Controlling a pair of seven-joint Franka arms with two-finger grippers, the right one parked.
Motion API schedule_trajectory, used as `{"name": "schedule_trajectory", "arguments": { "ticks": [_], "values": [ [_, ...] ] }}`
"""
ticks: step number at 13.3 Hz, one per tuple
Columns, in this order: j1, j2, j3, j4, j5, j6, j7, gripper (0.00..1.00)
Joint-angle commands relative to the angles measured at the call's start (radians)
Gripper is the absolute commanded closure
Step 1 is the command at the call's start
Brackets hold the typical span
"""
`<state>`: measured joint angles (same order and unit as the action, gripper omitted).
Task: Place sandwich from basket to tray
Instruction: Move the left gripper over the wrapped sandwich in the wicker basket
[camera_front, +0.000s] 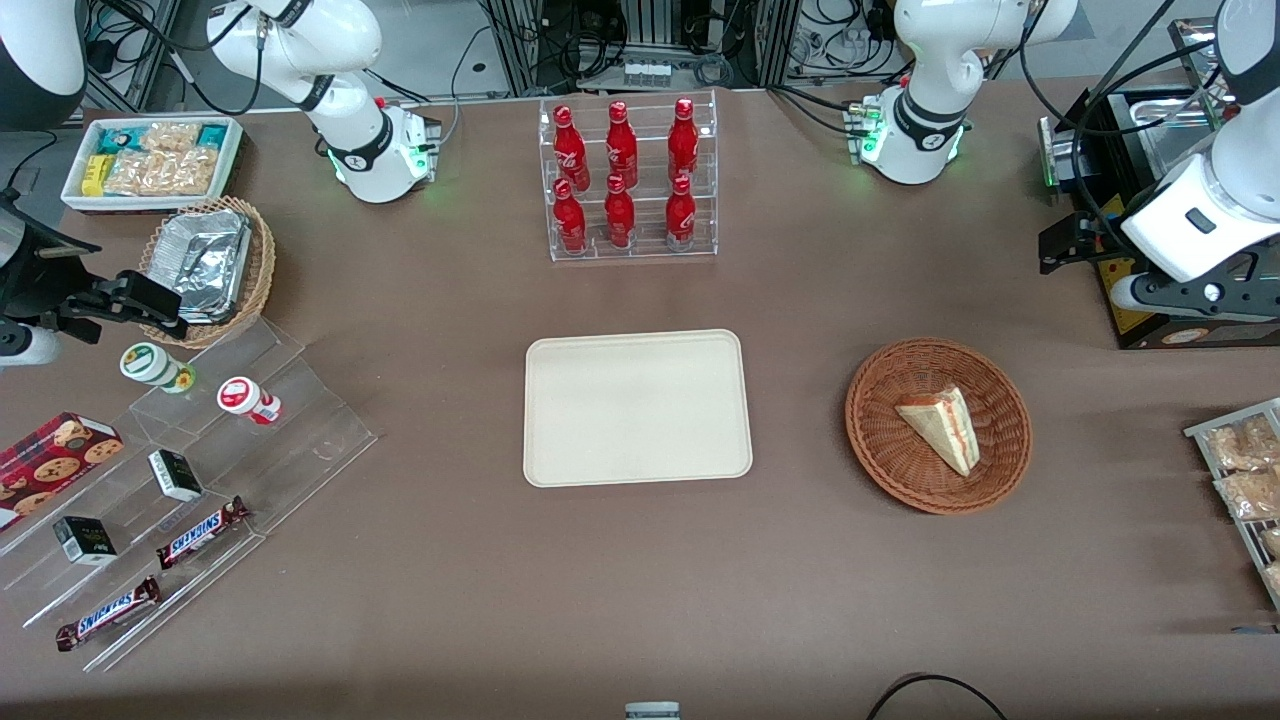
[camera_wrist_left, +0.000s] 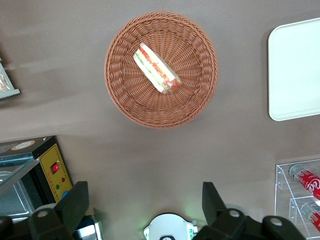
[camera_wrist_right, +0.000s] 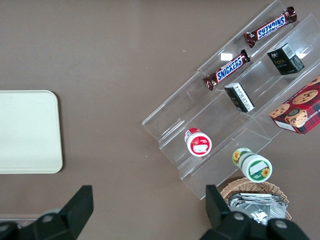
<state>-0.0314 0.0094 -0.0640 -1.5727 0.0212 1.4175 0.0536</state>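
The sandwich (camera_front: 940, 425) (camera_wrist_left: 157, 70), a pale bread wedge with red and green filling, lies in the round reddish-brown wicker basket (camera_front: 870, 420) (camera_wrist_left: 125, 100). Beside the basket, toward the parked arm's end, the cream tray (camera_front: 636, 408) (camera_wrist_left: 295, 70) (camera_wrist_right: 27, 130) lies flat with nothing on it. My left gripper (camera_front: 1065, 245) (camera_wrist_left: 144, 192) hangs high over the table, farther from the front camera than the basket and toward the working arm's end. It is open, its black fingers (camera_wrist_left: 80, 200) set wide apart with nothing held between them.
A black box with a yellow control panel (camera_front: 1150, 320) (camera_wrist_left: 52, 172) stands close under the gripper. A clear rack of red bottles (camera_front: 625, 180) stands farther from the front camera than the tray. A rack of snack packets (camera_front: 1240, 480) sits near the basket. A stepped acrylic display (camera_front: 200, 470) holds snacks.
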Motion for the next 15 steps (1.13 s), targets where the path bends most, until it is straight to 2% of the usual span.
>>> {"name": "schedule_trajectory", "arguments": {
  "ticks": [1, 4, 9, 15],
  "values": [
    [-0.007, 0.010, 0.006, 0.020, -0.009, -0.016, 0.000, 0.00],
    [-0.002, 0.012, 0.007, -0.003, -0.004, 0.010, 0.002, 0.00],
    [-0.002, 0.014, 0.007, -0.136, -0.004, 0.135, 0.002, 0.00],
    [-0.002, 0.015, 0.007, -0.384, -0.009, 0.434, -0.011, 0.00]
  ]
}}
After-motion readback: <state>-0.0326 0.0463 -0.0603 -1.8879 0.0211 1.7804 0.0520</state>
